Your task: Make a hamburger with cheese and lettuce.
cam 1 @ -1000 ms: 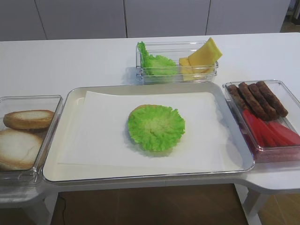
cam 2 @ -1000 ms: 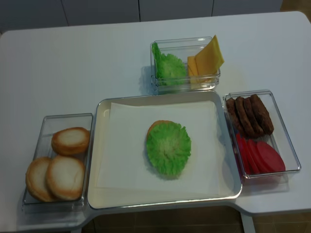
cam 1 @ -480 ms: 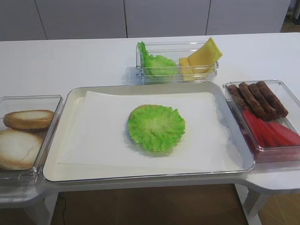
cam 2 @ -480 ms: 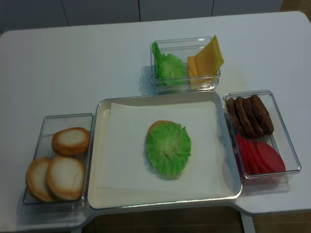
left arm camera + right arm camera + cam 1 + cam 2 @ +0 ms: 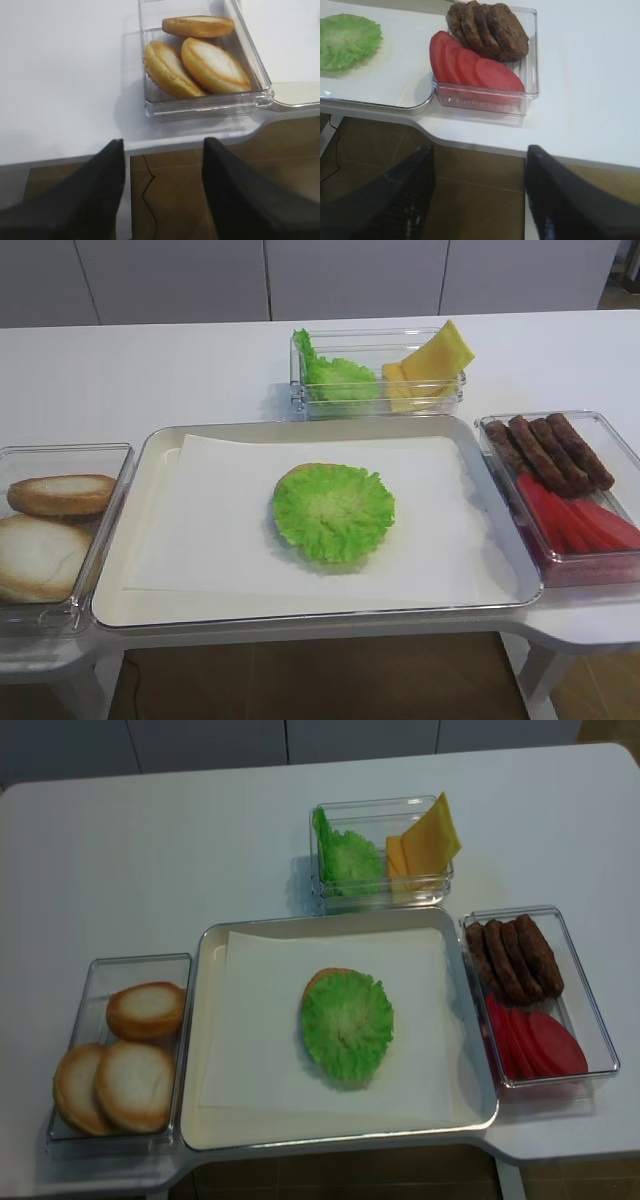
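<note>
The lettuce (image 5: 332, 511) (image 5: 347, 1025) lies flat in the middle of the paper-lined tray (image 5: 300, 620). It covers the hamburger bun half, of which only a golden-brown sliver (image 5: 316, 981) shows at the leaf's far left edge. The cheese (image 5: 437, 355) (image 5: 430, 838) slices lean in the clear box behind the tray. My right gripper (image 5: 480, 155) is open and empty, below the table's front edge near the right box; the lettuce (image 5: 347, 40) is at its far left. My left gripper (image 5: 164, 150) is open and empty, below the front edge by the bun box.
A clear box at the left holds three browner bun halves (image 5: 130, 1065) (image 5: 200, 60). A box at the right holds brown patties (image 5: 548, 450) and red slices (image 5: 575, 520) (image 5: 470, 67). Ruffled green lettuce shares the cheese box.
</note>
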